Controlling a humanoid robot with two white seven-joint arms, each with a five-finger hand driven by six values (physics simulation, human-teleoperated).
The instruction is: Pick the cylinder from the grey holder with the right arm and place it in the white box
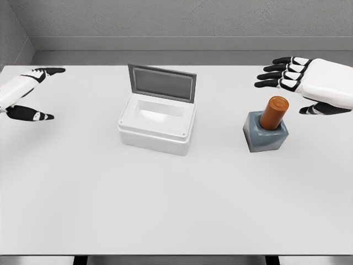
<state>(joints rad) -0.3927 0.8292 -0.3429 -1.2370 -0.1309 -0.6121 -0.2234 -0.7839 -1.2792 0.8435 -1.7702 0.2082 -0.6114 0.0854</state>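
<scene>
The orange cylinder (273, 112) is sitting tilted in the grey holder (266, 137) on the white table (176, 204). The right hand (309, 83) is hovering just beyond it, fingers spread, holding nothing. The white box (157, 128) is standing lid-open, left of the holder. The left hand (25, 94) is resting open at the far left.

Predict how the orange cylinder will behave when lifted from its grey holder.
The orange cylinder looks rigid and smooth, so it may slip. It leans in the grey holder, suggesting a loose fit. Laid down, its round shape would probably roll.
</scene>
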